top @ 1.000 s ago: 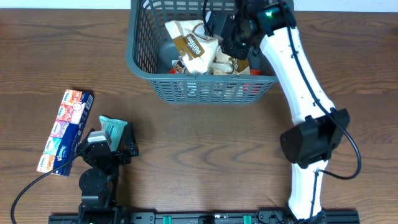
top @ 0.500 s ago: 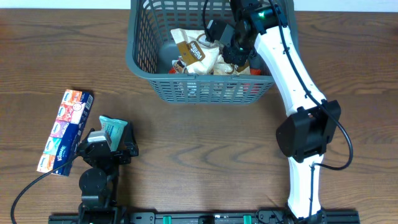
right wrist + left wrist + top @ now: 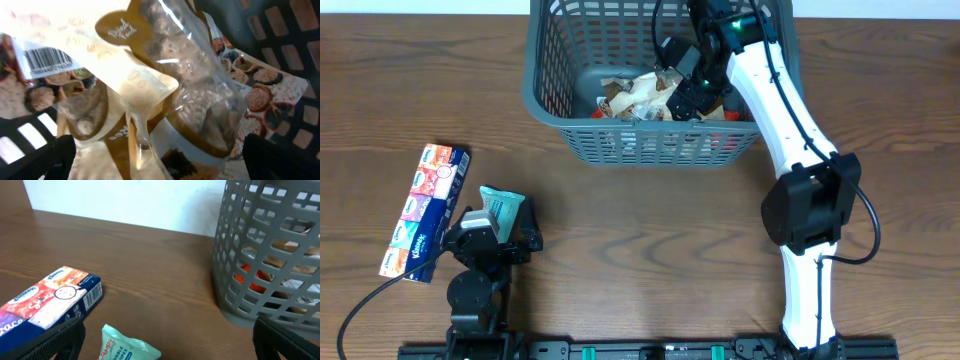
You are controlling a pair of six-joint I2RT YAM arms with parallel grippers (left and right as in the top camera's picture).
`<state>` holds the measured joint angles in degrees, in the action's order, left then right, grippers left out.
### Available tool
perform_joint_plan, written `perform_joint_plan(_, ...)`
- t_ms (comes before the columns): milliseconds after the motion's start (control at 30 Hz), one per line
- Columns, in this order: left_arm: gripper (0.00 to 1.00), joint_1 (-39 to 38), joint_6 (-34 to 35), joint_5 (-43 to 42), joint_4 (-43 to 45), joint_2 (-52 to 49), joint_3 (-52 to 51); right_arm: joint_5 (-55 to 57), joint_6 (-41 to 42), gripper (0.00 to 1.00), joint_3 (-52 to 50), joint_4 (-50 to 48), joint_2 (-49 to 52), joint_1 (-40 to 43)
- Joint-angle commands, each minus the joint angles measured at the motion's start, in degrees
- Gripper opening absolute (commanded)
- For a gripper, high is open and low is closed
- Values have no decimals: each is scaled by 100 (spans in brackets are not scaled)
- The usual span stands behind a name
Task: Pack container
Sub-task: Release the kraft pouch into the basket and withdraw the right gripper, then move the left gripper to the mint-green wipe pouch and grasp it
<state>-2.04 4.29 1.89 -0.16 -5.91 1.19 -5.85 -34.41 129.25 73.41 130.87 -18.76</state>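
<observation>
The container (image 3: 660, 146) is a dark grey-blue slotted basket at the back of the table; its lattice wall (image 3: 260, 255) also fills the right side of the left wrist view. Several brown-and-cream snack packs (image 3: 635, 95) lie heaped inside it. My right gripper (image 3: 685, 75) hangs inside the basket, open, just above that heap. In the right wrist view a clear-windowed snack pack (image 3: 190, 85) lies loose below the wide-apart jaws of the right gripper (image 3: 160, 162). My left gripper (image 3: 490, 235) rests open near the table's front left, with a teal wipes pack (image 3: 125, 347) lying below and beyond its fingers, untouched.
A long tissue multipack (image 3: 425, 210) lies on the wood left of the left gripper, seen close in the left wrist view as a colourful box (image 3: 45, 297). Something red-orange (image 3: 247, 275) shows through the basket wall. The basket's dark wall (image 3: 280, 40) stands close behind the right gripper.
My right gripper has opened and let go of the snack pack, which has dropped onto the heap in the basket. The right arm shifted slightly; the left arm has not moved.
</observation>
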Motion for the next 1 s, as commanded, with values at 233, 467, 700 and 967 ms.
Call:
perform_joint_plan(233,99,-24,94,7,-1117,-177,859,-511,922,99,664,-909,-745,389)
perform_joint_plan(467,99,-17,94,142,-2909,-1764,3248,-507,1904,99,837,-1502,-1679,1392)
perform_joint_plan(700,99,118,96,138,-5018,-4120,5939,-490,2483,99,835,-1318,-2122,2837)
perform_joint_plan(967,99,487,-68,177,-7807,-6551,8507,-531,2774,99,636,-575,-2105,4170)
